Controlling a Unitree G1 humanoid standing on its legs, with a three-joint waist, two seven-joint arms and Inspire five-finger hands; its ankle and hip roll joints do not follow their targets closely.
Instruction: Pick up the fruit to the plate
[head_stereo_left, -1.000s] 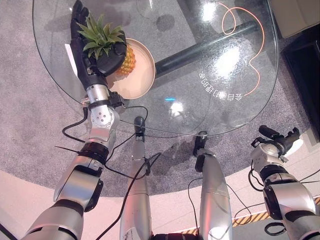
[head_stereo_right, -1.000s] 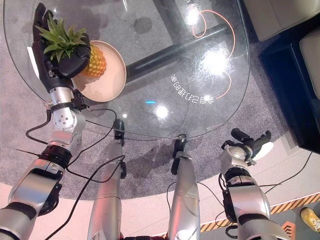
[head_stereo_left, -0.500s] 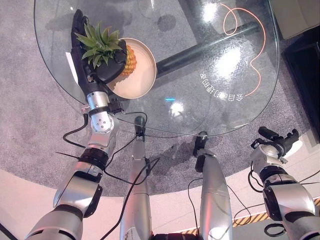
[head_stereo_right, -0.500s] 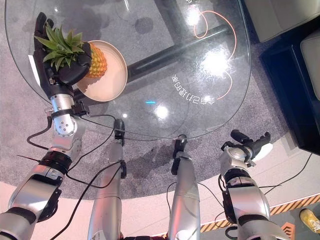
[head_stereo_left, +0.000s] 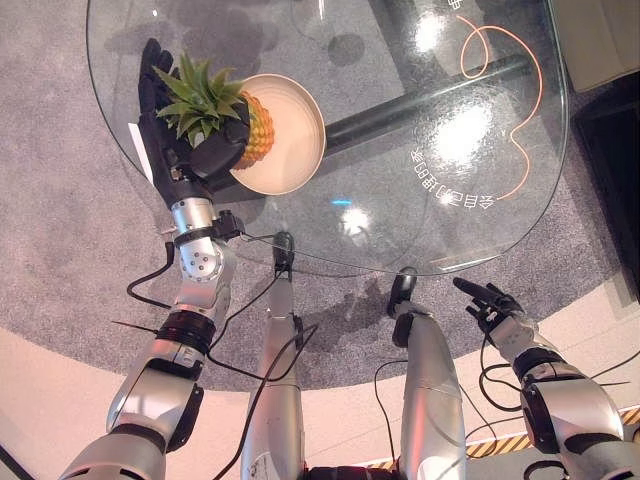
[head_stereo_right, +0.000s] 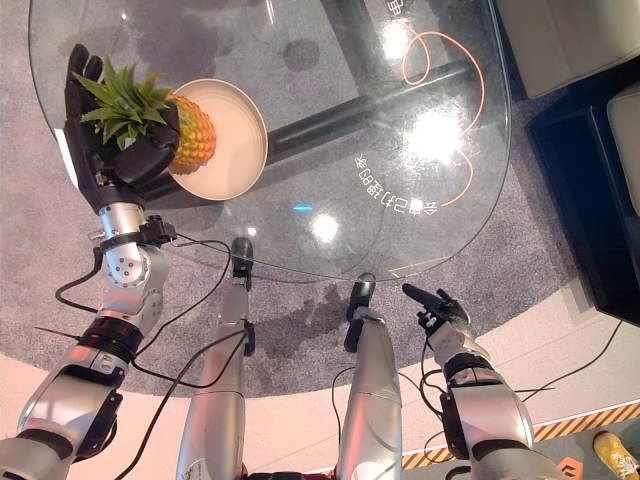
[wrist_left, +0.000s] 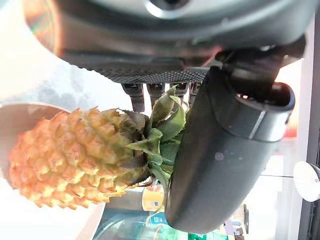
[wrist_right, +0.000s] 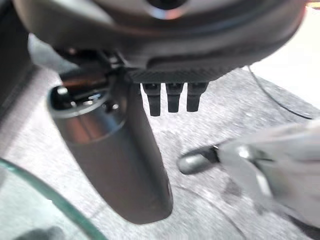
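Over the near-left part of the glass table (head_stereo_left: 400, 200), left hand (head_stereo_left: 165, 130) has thumb and fingers curled round the leafy crown end of the pineapple (head_stereo_left: 252, 128), gripping it. Fruit's long axis runs roughly level, crown toward the palm, yellow body pointing right over the near-left rim of the plate (head_stereo_left: 295, 150); can't tell if the body touches the plate or hangs just above. Left wrist view confirms: thumb (wrist_left: 220, 150) wrapped on the crown, body past the fingers, over the plate edge. Probably needs a small shift toward plate centre, then release. Right hand (head_stereo_left: 490, 300) moving below the table's near edge, well apart, fingers straight and relaxed, holding nothing.
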